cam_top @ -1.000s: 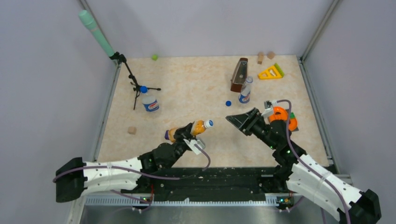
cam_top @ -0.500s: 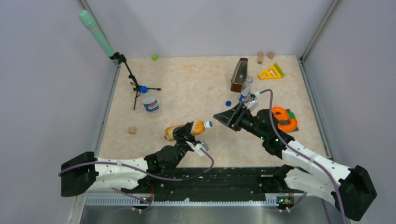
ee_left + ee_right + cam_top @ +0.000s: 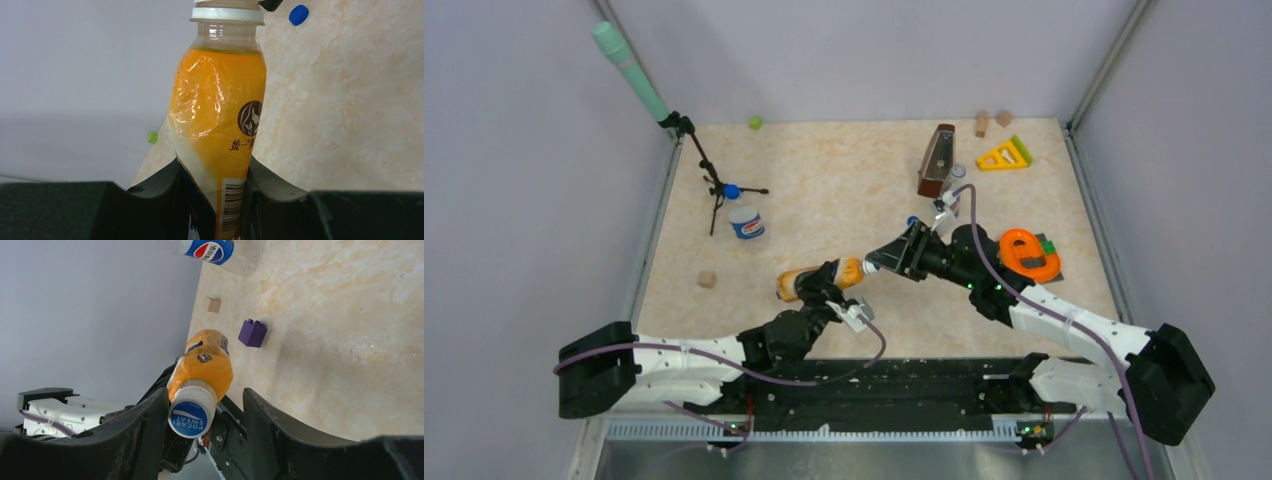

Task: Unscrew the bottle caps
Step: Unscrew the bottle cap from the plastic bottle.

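Pocari bottle cap (image 3: 192,417), lower middle of frame, sits off-centre in the open jaws of my right gripper (image 3: 205,405), so the grab might slip; left gripper (image 3: 212,180) clamps the orange bottle (image 3: 220,115).

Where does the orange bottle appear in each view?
Top external: orange bottle, mid-table, held tilted between the arms.
Left wrist: orange bottle, centre, running bottom to top.
Right wrist: orange bottle, lower centre-left, cap facing camera.
Shared landmark: left gripper clamped on its body.

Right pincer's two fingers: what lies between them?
The Pocari Sweat cap of the orange bottle, a gap beside it; seen in the right wrist view.
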{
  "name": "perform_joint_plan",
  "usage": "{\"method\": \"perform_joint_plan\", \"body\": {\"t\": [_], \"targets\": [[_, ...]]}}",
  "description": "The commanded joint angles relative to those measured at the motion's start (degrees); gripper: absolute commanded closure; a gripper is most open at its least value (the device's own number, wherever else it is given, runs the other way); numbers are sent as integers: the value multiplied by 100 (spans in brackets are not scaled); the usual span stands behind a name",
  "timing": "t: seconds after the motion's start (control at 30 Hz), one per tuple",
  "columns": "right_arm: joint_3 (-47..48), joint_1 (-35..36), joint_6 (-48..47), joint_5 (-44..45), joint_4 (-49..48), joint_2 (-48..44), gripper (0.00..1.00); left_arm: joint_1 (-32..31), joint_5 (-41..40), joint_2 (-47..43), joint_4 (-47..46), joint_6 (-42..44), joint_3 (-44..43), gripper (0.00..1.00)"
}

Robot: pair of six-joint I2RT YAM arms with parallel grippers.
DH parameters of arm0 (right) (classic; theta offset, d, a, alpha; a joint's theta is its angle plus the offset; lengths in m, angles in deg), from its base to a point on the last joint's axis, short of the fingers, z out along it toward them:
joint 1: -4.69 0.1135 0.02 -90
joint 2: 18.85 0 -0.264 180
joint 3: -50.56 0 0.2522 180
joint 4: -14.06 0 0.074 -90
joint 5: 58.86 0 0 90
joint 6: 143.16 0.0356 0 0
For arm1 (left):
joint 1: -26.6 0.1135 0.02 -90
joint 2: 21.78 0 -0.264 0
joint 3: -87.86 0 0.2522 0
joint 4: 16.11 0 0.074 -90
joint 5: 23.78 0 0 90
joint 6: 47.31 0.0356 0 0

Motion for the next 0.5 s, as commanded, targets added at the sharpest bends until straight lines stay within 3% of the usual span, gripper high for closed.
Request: {"method": "perform_joint_plan", "body": {"t": [0.0, 0.2, 0.47], "targets": [[278, 72, -208, -294, -171, 60, 48, -21, -113, -2, -264, -18, -212, 100], [274, 72, -312, -351, -149, -13, 60, -21, -82, 76, -255, -37, -256, 100], [308, 72, -453, -529, -83, 9, 53, -12, -155, 179, -307, -38, -304, 100]]}}
